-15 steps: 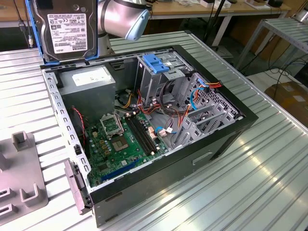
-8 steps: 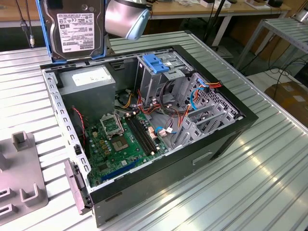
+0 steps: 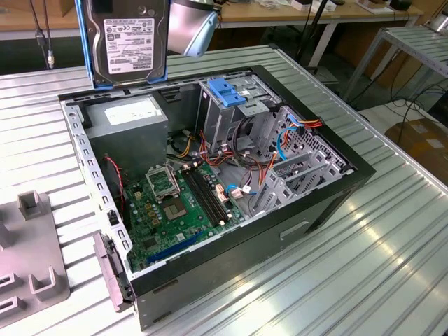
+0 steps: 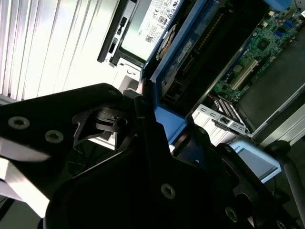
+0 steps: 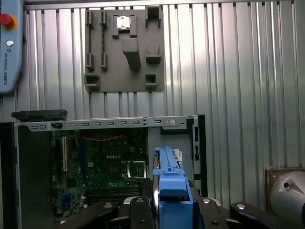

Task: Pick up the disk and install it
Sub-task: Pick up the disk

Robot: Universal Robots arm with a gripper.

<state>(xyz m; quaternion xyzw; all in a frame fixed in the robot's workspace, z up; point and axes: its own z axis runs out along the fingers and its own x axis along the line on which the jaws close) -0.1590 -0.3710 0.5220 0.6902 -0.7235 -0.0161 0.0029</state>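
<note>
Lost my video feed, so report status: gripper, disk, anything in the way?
Gripper shut on silver-grey metal disk with blue plastic rails. Disk upright in air above open black computer case, not installed. Nothing seen blocking.

Bright glare on ribbed table (image 3: 392, 245), case (image 3: 210, 264) interior shadowed

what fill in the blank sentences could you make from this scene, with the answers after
1. The disk hangs ___ the open computer case, not inside it.
2. The rails along the disk's sides are ___.
3. The tool is shut on the ___.
4. The motherboard inside the case is ___ in colour.
Missing words: above; blue; disk; green.
</note>
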